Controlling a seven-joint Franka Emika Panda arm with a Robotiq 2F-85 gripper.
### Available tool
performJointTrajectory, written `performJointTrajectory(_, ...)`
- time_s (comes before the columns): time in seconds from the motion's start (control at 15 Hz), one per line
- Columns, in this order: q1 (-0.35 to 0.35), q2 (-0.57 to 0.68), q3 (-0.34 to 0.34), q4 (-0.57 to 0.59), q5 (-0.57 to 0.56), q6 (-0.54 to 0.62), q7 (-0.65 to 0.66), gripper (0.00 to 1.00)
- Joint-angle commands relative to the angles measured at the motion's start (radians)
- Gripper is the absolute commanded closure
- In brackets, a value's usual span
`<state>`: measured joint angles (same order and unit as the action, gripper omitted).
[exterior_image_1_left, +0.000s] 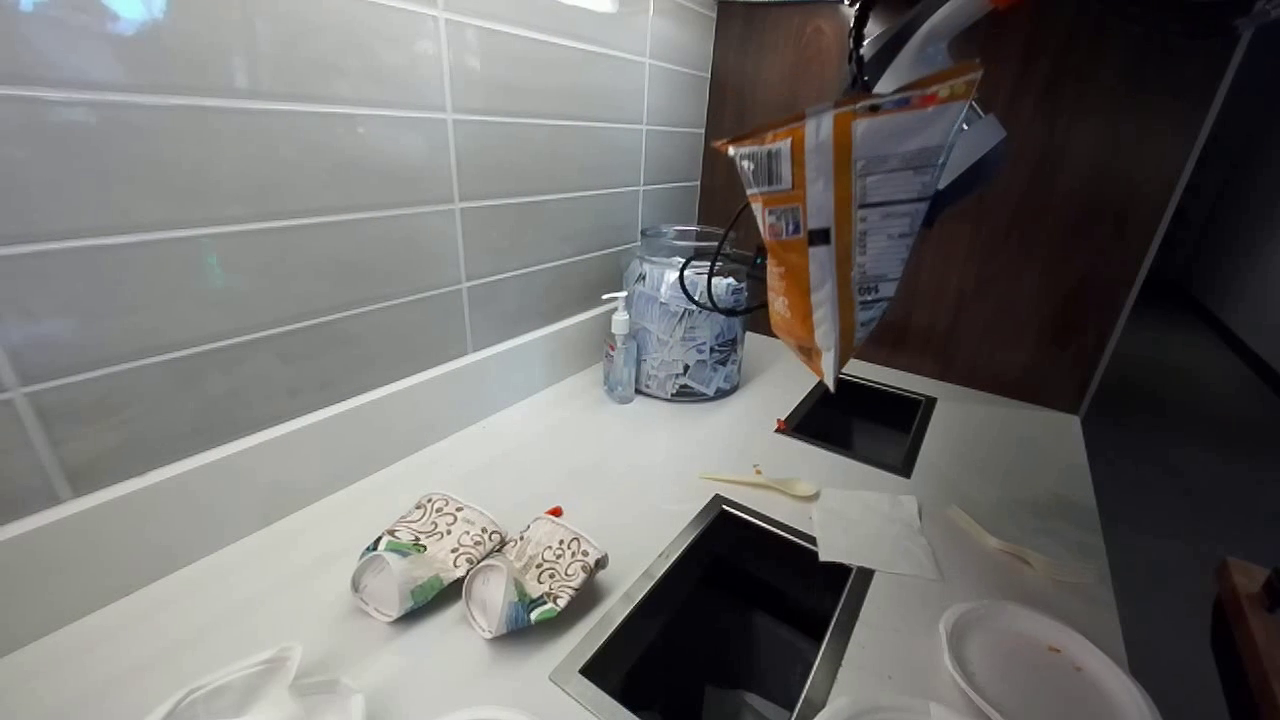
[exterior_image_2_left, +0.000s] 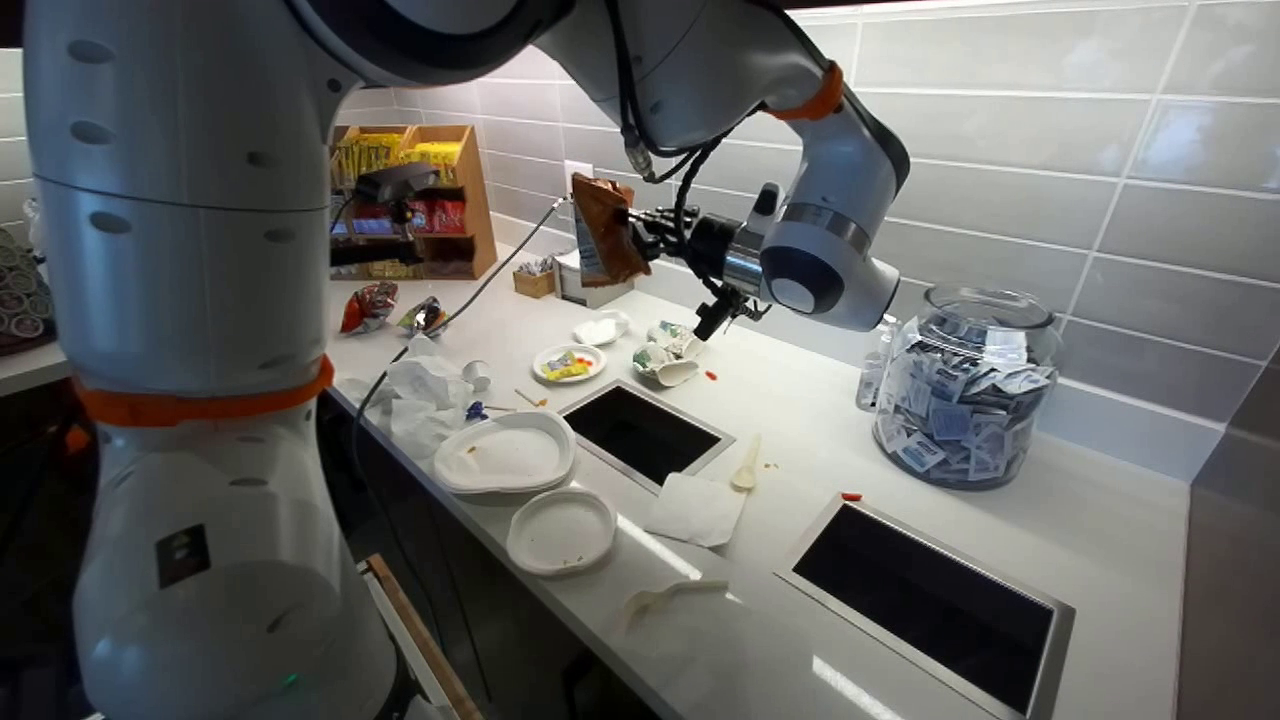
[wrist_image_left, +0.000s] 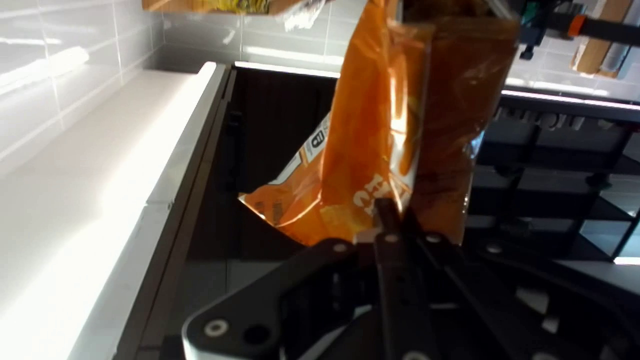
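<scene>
You have the fingers (wrist_image_left: 392, 265) clamped onto an orange snack bag (exterior_image_1_left: 795, 240), which hangs in the air, raised above the level of the desk (exterior_image_2_left: 800, 400). Wrist view: foil creased and shiny, standing just past your fingertips. In an exterior view its back shows, with a barcode (exterior_image_1_left: 765, 167) and a nutrition label (exterior_image_1_left: 885, 215). Below, on the desk: a glass jar (exterior_image_2_left: 965, 400) packed with small packets, a pump bottle (exterior_image_1_left: 620, 362) just beside it. Two crumpled paper cups (exterior_image_1_left: 540, 560) lie on their sides, side by side. Near a dark, metal-framed opening (exterior_image_2_left: 640, 430) you have a pale spoon (exterior_image_1_left: 770, 484), a white napkin (exterior_image_1_left: 870, 530) and white plates (exterior_image_2_left: 510, 450). A second such opening (exterior_image_2_left: 930, 600) sits nearer the jar.
</scene>
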<state>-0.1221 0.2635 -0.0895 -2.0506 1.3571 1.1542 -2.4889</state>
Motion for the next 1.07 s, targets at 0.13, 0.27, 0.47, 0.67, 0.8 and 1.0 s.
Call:
performJointTrajectory(0.13, -0.009, -0.003, -0.001, -0.008, 0.019, -0.005, -0.017, 1.00)
performJointTrajectory(0.27, 0.026, -0.022, -0.015, -0.010, -0.050, 0.100, 0.040, 1.00)
performJointTrajectory(0.47, 0.048, -0.021, -0.012, -0.012, -0.149, 0.235, 0.096, 1.00)
performJointTrajectory(0.67, -0.001, -0.008, 0.000, -0.007, -0.003, 0.098, 0.035, 1.00)
performJointTrajectory(0.8, 0.037, -0.028, -0.022, -0.010, -0.081, 0.251, 0.113, 1.00)
performJointTrajectory(1.0, 0.055, -0.027, -0.016, -0.021, -0.147, 0.397, 0.164, 1.00)
